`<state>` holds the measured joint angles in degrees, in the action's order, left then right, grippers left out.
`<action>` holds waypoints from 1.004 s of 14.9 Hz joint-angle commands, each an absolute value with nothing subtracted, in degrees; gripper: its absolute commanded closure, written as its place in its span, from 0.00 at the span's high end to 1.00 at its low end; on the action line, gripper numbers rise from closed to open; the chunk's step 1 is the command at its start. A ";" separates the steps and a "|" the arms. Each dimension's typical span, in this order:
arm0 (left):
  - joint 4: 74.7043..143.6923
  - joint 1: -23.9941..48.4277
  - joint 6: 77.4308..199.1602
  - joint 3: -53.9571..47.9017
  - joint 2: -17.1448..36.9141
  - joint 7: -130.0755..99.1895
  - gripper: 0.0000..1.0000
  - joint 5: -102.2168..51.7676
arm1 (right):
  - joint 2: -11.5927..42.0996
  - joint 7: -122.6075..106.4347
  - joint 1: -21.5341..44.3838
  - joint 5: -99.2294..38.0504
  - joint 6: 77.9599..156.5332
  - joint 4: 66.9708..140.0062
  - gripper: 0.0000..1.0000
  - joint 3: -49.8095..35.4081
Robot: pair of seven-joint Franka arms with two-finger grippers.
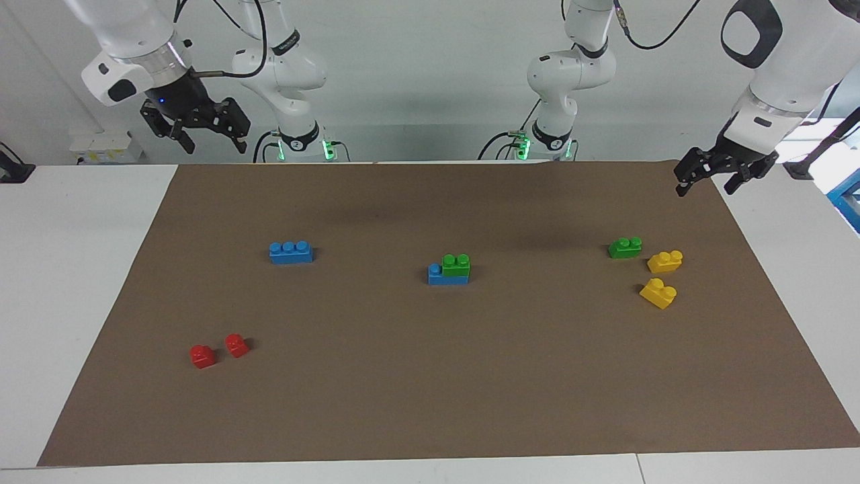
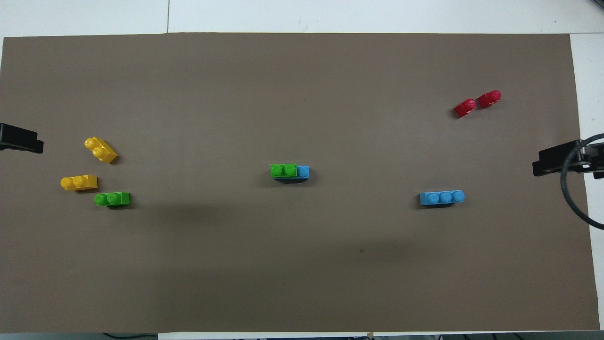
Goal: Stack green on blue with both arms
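White table [image 1: 80, 269], brown mat [image 1: 430, 376], scattered bricks.

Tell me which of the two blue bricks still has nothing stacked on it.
The long blue plastic brick toward the right arm's end of the mat: all three studs show. The other blue brick, at mid-mat, carries a small green two-stud brick covering two studs.

The green brick [image 2: 283, 170] stacked at the mat's centre hides all but one stud of the blue brick [image 2: 303, 171] beneath it. In the overhead view, the left gripper [image 2: 19, 140] is cropped at nine o'clock and the right gripper [image 2: 564, 159] at three o'clock.
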<state>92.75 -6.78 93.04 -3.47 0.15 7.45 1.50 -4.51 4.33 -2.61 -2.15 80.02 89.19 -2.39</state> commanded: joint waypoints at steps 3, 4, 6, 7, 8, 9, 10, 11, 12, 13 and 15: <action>91.76 -6.06 91.67 -2.90 0.53 8.35 1.00 0.88 | -5.98 2.29 -3.25 2.11 82.62 91.58 1.00 -2.81; 91.76 -6.06 91.67 -2.90 0.53 8.35 1.00 0.79 | -6.06 2.29 -3.25 2.11 82.70 91.67 1.00 -2.81; 91.76 -6.06 91.76 -2.90 0.53 8.35 1.00 0.70 | -6.15 2.37 -3.25 2.02 82.71 91.93 1.00 -2.81; 91.76 -6.06 91.76 -2.99 0.53 8.35 1.00 0.70 | -6.07 2.46 -3.16 2.02 83.05 92.02 1.00 -2.81; 91.76 -6.06 91.84 -2.99 0.53 8.44 1.00 0.70 | -6.06 2.55 -3.16 2.02 84.27 92.89 1.00 -2.81; 91.84 -6.06 91.85 -2.99 0.53 8.52 1.00 0.70 | -6.15 2.46 -3.25 1.93 85.59 93.94 1.00 -2.81; 91.93 -5.89 91.93 -3.08 0.53 8.61 1.00 0.62 | -6.15 2.55 -3.25 1.93 86.39 94.48 1.00 -2.81; 92.02 -5.19 91.85 -3.08 0.53 8.61 1.00 0.53 | -6.15 2.64 -3.34 1.93 86.92 94.66 1.00 -2.81; 92.02 -4.49 91.85 -3.08 0.53 8.61 1.00 0.09 | -6.15 2.72 -3.34 1.93 87.10 94.92 1.00 -2.73; 92.20 -4.05 92.02 -3.08 0.44 8.53 1.00 -0.70 | -6.15 2.72 -3.34 1.93 87.01 94.92 1.00 -2.81; 92.29 -4.04 91.93 -3.08 0.35 8.53 1.00 -1.05 | -6.15 2.81 -3.34 1.93 87.10 94.92 1.00 -2.81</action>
<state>92.75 -4.69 92.77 -3.69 0.17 7.93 0.18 -4.56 4.21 -2.66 0.86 85.79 93.00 -2.39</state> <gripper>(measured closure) 0.000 0.000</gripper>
